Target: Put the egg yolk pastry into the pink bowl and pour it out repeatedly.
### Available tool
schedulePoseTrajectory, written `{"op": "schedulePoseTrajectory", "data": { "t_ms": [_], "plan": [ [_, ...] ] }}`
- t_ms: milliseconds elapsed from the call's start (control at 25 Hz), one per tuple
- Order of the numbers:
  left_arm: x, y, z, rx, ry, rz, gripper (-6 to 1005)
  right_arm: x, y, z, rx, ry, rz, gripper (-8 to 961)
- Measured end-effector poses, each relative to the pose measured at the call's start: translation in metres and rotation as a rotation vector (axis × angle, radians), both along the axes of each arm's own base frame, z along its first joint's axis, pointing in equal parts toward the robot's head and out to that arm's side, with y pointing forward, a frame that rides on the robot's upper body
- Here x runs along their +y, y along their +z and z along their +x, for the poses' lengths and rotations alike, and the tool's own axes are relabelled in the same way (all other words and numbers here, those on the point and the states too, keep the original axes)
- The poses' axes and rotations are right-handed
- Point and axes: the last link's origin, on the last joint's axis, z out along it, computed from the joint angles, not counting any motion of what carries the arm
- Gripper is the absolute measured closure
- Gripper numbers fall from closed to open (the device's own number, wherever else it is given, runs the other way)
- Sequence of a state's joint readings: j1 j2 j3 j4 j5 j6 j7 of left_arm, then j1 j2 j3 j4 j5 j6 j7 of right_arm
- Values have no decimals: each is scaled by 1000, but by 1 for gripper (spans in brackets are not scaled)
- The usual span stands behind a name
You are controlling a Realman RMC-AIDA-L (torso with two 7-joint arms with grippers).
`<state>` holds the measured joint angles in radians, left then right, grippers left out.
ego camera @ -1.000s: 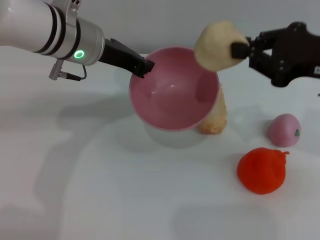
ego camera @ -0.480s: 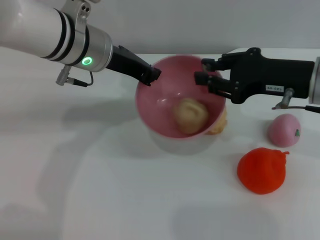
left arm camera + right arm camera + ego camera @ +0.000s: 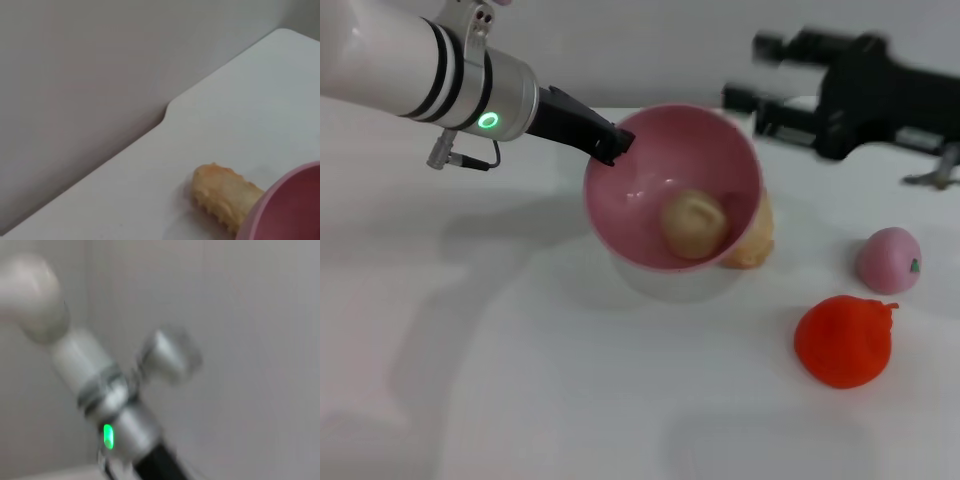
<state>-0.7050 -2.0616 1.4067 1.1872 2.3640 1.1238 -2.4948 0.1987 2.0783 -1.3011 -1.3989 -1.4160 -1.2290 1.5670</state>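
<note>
The pink bowl (image 3: 632, 215) is tilted with its opening toward me, above the white table. My left gripper (image 3: 610, 142) is shut on its far left rim. The egg yolk pastry (image 3: 695, 224), a small tan ball, lies inside the bowl against its lower wall. My right gripper (image 3: 748, 72) is open and empty, raised above and to the right of the bowl, apart from it. In the left wrist view a part of the bowl's rim (image 3: 295, 200) shows. The right wrist view shows only my left arm (image 3: 117, 415).
A long golden crusty pastry (image 3: 754, 240) lies right behind the bowl and also shows in the left wrist view (image 3: 225, 196). A pink peach-like ball (image 3: 887, 260) and an orange-red ball (image 3: 843, 341) lie at the right. The white table (image 3: 520, 380) stretches in front.
My right gripper let the egg yolk pastry fall into the bowl, then drew back up and to the right. The left gripper keeps hold of the bowl, which has shifted only a little.
</note>
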Motion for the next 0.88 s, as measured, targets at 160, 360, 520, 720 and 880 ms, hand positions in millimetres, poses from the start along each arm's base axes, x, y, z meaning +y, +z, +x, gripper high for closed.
{"op": "schedulePoseTrajectory", "data": {
  "t_ms": [160, 360, 520, 720, 880],
  "plan": [
    [1, 1, -4, -2, 4, 15, 956, -28, 34, 12, 262, 120, 198, 353],
    [3, 1, -10, -8, -8, 71, 956, -54, 61, 73, 567, 71, 499, 342],
    [4, -5, -11, -21, -71, 176, 956, -70, 73, 128, 705, -75, 670, 343],
    [-8, -20, 2, -34, -198, 257, 956, -86, 81, 171, 762, -238, 811, 344],
    [-21, -27, 9, -48, -311, 342, 956, -100, 90, 188, 768, -297, 884, 345]
  ]
}}
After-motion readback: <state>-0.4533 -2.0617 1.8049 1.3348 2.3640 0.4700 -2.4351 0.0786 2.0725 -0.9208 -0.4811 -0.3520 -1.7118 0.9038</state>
